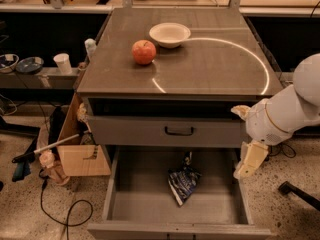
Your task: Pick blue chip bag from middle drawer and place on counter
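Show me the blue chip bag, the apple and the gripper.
blue chip bag (183,183): camera view, crumpled foil middle.
apple (144,52): camera view, front skin.
gripper (244,171): camera view, lower tip, beside middle drawer (140,196).

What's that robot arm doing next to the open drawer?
It's getting ready to fetch a snack bag. The robot's gripper hangs beside the right wall of the open middle drawer, not touching anything inside. The blue chip bag lies on the drawer floor, not yet picked up. Up on the counter sit a red apple and a white bowl.
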Controlling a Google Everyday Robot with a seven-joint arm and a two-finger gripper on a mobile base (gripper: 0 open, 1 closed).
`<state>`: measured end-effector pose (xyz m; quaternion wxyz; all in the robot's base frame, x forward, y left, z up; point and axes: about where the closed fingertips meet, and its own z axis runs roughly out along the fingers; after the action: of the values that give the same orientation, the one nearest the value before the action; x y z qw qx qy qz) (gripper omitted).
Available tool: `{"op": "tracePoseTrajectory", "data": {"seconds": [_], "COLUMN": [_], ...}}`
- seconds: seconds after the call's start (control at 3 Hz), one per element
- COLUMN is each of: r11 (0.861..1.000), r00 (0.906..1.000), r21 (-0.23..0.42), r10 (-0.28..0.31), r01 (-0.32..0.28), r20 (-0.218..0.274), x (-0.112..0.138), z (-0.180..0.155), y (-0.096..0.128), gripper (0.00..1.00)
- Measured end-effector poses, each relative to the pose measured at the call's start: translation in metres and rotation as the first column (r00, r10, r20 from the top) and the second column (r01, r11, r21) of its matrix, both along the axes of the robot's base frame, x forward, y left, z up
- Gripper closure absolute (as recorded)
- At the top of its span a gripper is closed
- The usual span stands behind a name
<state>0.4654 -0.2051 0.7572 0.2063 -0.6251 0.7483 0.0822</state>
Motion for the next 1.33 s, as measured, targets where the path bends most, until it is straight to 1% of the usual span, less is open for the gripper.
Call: {"op": "tracePoseTrajectory", "data": {"seconds": [0.33,0.67,1.0,1.33], "r11": [1.000,0.999,0.998,0.997], "r00": [1.0000,0.9995,0.9982,0.9961], "r21": [0.007,0.037,0.055,0.058], "r10": [-0.001,-0.002,-0.012,-0.040], "r01": [0.001,0.003,0.016,0.045], "r20": [-0.004,-0.032,-0.059,-0.078], "x": [-0.001,-0.007,-0.017,-0.025], "z": [-0.006,-0.037,-0.082,-0.124], "y": [0.000,0.002,0.004,0.006], "gripper": [0.00,0.00,0.00,0.00]}}
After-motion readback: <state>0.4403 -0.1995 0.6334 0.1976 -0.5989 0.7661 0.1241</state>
